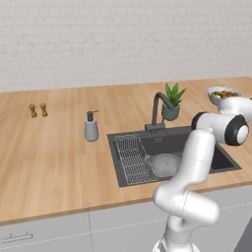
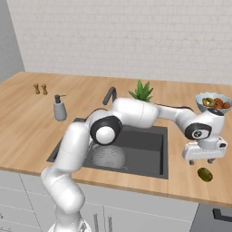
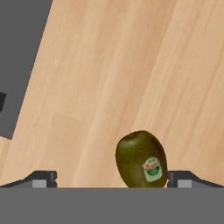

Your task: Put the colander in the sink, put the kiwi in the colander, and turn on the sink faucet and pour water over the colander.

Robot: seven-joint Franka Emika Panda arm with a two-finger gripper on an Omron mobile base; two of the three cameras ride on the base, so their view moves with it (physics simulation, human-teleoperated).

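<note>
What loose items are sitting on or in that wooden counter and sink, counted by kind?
Colander in the sink: 1
Kiwi: 1
Fruit bowl: 1
Soap dispenser: 1
Potted plant: 1
Small brown shakers: 2
Wire rack in the sink: 1
Total: 8

Rendered kitchen, wooden counter [image 1: 54,147], sink [image 1: 224,158], faucet [image 1: 158,109], white brick wall [image 1: 123,39]
</note>
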